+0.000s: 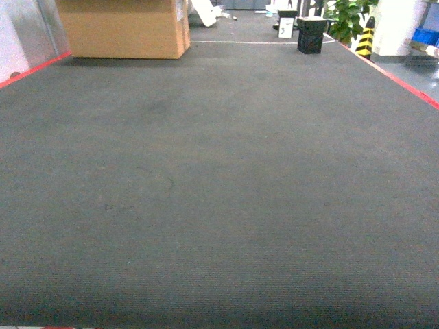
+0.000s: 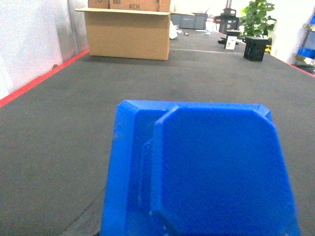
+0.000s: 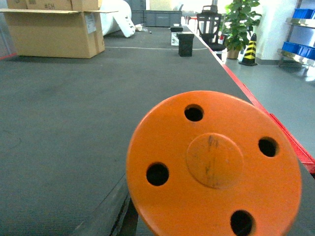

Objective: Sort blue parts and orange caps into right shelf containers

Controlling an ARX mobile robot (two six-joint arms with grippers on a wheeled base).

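**Blue part and orange cap fill the wrist views; the carpeted table runs out ahead**

Nearest in the left wrist view a blue part (image 2: 206, 172), blocky with cut corners and a raised octagonal face, fills the lower frame; the left gripper itself is not visible there, but it clamps the part; in the right wrist view an orange cap (image 3: 214, 164), a round disc with four holes and a raised centre, fills the lower right, and the right gripper is likewise out of sight, but it clamps the cap; neither arm shows in the head view; beneath both lies a dark grey carpet (image 1: 219, 192) edged by a red line (image 1: 34, 68) on the left and another on the right; further off, at the far left of the carpet, stands a cardboard box (image 1: 123, 27) with open flaps; a small black crate (image 1: 311, 34) sits at the far right, a white card just beside it; beyond come a potted plant (image 3: 240, 24) and a yellow-and-black striped cone (image 3: 250, 49); farthest right, blue containers (image 3: 300, 48) rest on a metal shelf (image 3: 295, 56), well apart from both held pieces
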